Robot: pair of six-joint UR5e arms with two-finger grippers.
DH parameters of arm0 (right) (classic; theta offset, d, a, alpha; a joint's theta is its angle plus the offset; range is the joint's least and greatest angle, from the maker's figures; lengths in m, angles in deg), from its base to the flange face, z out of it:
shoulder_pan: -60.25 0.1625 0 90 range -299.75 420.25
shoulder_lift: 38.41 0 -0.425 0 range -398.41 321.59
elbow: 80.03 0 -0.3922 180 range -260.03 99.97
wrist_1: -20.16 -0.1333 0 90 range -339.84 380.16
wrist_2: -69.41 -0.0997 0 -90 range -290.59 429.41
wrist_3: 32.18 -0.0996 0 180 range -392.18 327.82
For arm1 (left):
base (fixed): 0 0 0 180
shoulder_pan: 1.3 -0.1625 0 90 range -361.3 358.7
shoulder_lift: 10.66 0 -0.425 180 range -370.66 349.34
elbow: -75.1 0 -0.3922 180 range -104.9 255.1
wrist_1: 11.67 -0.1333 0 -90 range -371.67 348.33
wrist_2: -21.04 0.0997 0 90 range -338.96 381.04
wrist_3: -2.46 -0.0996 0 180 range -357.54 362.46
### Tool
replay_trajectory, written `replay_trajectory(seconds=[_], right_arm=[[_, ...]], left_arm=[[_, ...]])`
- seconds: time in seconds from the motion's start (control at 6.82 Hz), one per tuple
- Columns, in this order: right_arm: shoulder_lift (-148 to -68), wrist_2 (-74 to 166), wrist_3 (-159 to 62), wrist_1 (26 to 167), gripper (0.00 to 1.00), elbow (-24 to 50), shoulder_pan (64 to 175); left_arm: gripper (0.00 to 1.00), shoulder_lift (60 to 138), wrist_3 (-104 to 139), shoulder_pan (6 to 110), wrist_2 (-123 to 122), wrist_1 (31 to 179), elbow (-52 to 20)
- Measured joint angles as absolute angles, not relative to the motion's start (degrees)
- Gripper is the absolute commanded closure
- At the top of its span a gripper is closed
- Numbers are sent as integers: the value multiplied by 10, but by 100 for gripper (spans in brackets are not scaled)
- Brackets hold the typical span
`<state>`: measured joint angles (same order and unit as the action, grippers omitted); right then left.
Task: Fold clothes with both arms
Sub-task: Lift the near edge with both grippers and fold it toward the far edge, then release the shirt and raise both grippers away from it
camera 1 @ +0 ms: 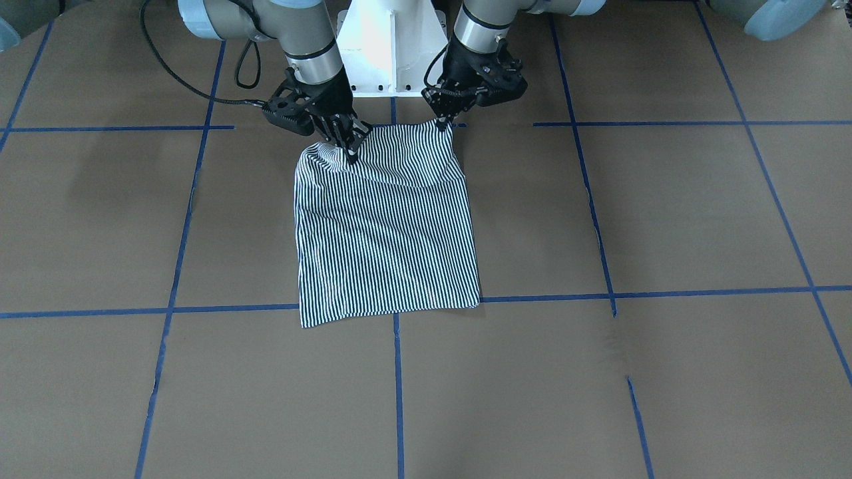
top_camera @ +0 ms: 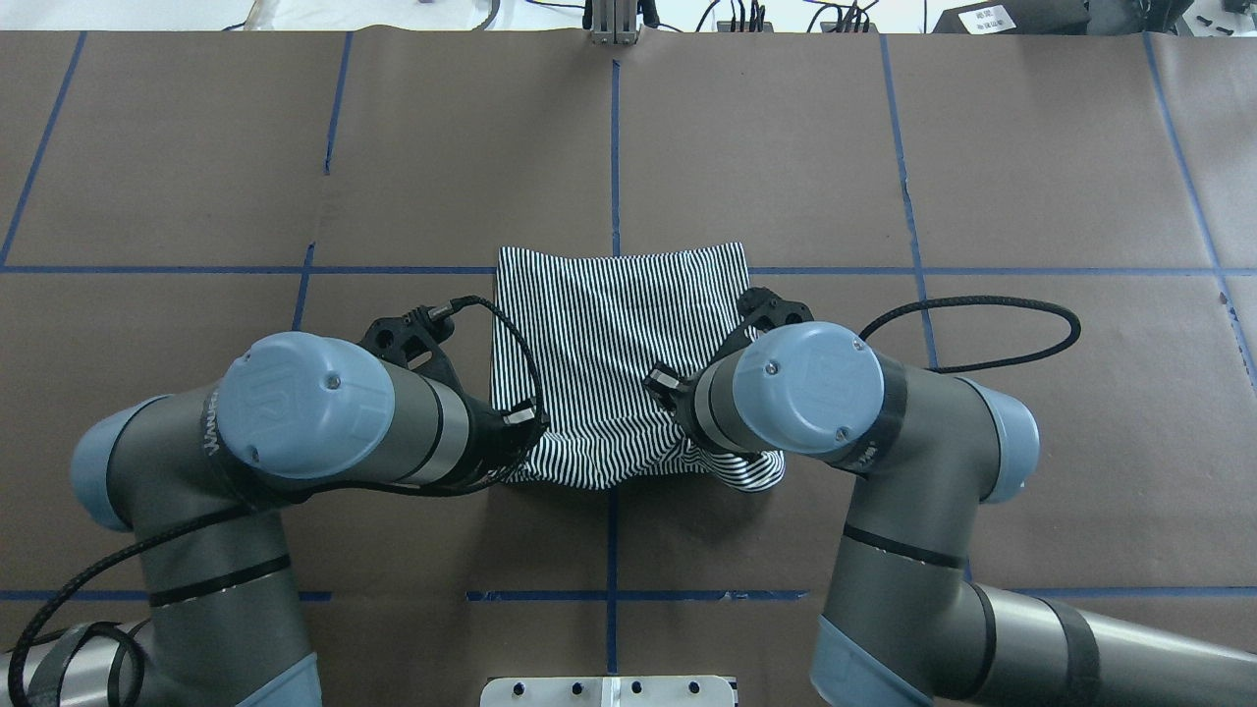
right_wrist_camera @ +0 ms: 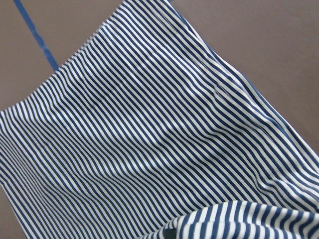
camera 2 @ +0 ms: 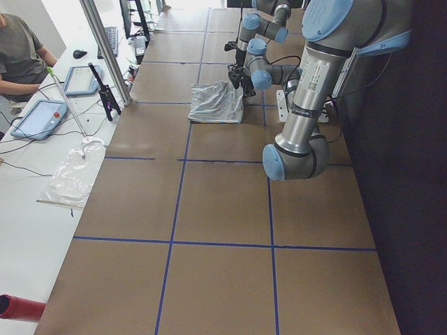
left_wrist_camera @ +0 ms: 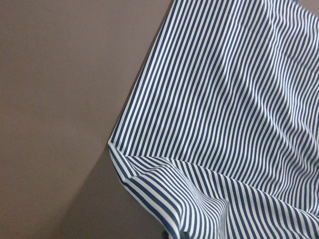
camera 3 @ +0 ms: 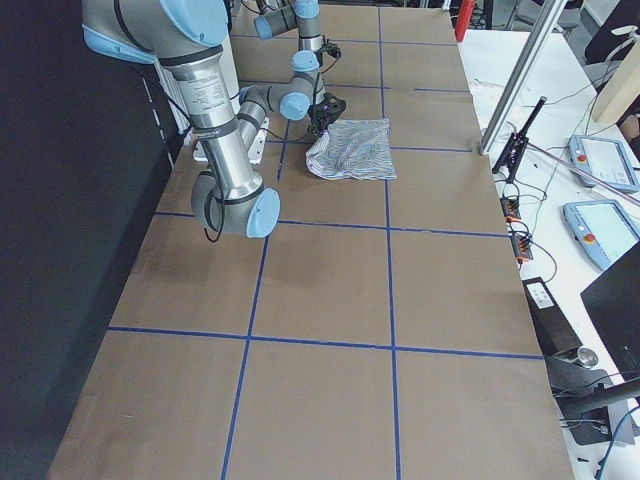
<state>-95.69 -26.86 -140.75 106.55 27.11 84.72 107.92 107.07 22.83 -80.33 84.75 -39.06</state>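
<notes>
You see the striped shirt (camera 1: 386, 246) already folded to a rectangle, left gripper (camera 1: 442, 124) and right gripper (camera 1: 349, 152) both pinching its robot-side edge; the fold-over looks left to do.

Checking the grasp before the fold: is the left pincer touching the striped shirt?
Touching. The front-facing view shows the left pincer nipping the striped shirt at its corner.

Open worktop (camera 1: 665, 213) surrounds the striped shirt (camera 1: 386, 239) on its far and lateral sides; at the robot-side edge the left hand (camera 1: 442, 124) and right hand (camera 1: 349, 154), both pinching the cloth, bar the approach.
</notes>
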Motion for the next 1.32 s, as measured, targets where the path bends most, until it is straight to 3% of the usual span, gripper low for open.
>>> replay_trajectory(seconds=[0.59,0.73,0.88,1.03,1.32], right_arm=[[-862,-270,-1314,998,100,91,917],[-848,-270,-1309,987,100,64,921],[-834,-270,-1308,978,40,40,926],[-816,-271,-1308,954,0,-1,940],[-766,-283,-1297,881,0,-132,997]], left_arm=[[100,1098,1067,302,-806,952,-282],[23,1101,1068,306,-805,966,-269],[0,1109,1069,312,-805,975,-252],[0,1133,1065,333,-804,994,-208],[0,1190,990,428,-810,1047,-74]])
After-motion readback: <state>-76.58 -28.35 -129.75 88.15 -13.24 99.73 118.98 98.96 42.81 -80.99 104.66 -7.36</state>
